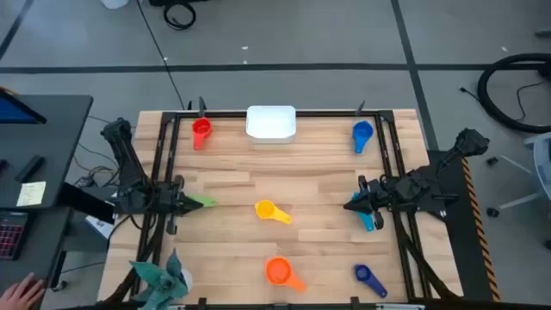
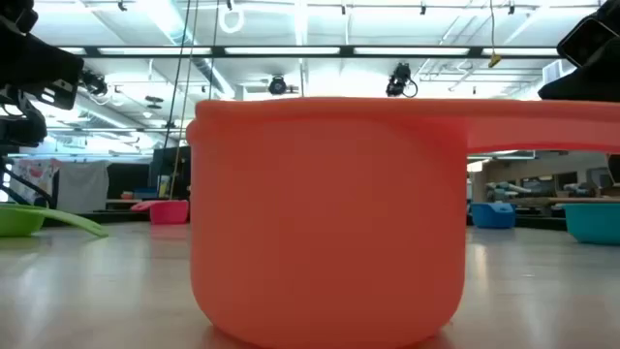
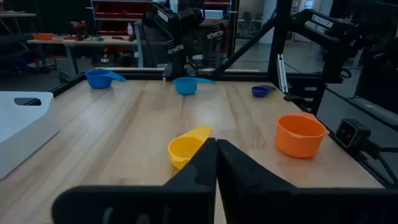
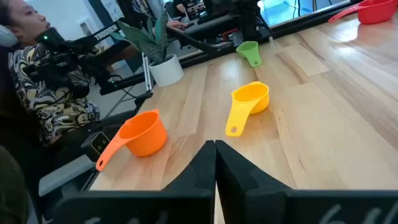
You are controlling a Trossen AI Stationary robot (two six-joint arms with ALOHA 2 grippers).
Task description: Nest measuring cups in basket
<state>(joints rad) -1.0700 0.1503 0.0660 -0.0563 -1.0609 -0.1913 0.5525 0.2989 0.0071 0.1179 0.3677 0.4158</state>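
The white basket (image 1: 271,121) stands at the middle of the table's far edge. Measuring cups lie scattered on the table: red (image 1: 201,130) at far left, blue (image 1: 362,133) at far right, yellow (image 1: 269,211) in the middle, orange (image 1: 278,271) at the near edge, dark blue (image 1: 368,275) at near right. A green cup (image 1: 203,201) lies under my left gripper (image 1: 182,203), which hangs shut above the left edge. A light blue cup (image 1: 370,220) lies below my right gripper (image 1: 349,205), shut above the right edge. Both fingertip pairs (image 3: 216,155) (image 4: 215,155) hold nothing.
A potted plant (image 1: 164,275) stands at the table's near left corner. A dark frame (image 1: 172,129) runs along the left, far and right edges. A person (image 4: 25,62) sits beyond the left side, one hand (image 1: 17,288) at a desk. The orange cup (image 2: 320,213) fills the low view.
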